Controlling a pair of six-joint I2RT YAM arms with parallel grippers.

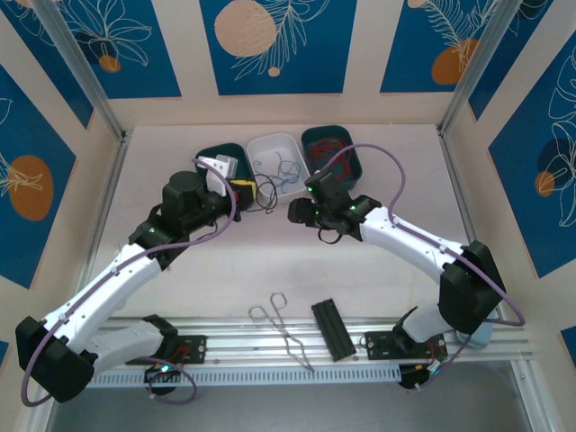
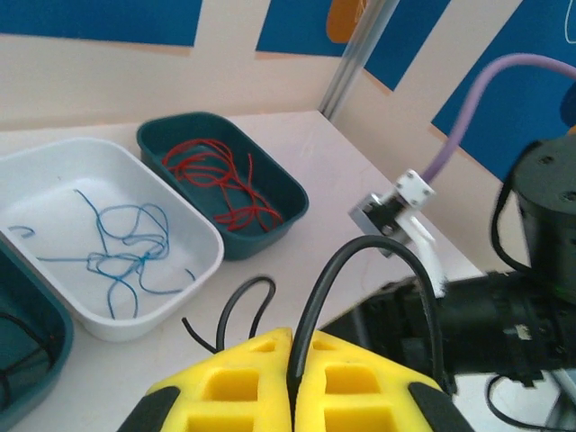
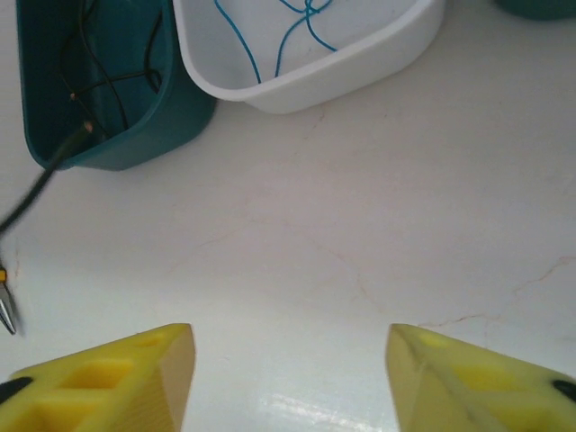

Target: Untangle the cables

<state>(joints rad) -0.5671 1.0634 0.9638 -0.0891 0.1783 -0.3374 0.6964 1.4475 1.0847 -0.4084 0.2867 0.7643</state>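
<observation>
Red cables (image 2: 216, 175), blue cables (image 2: 130, 238), black cable (image 2: 378, 240), separated

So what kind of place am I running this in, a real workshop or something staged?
Probably a staged robot test cell: printed blue wall panels on aluminium posts, a bare pale table, and a white tray of blue cables beside a teal tray of red cables.
</observation>
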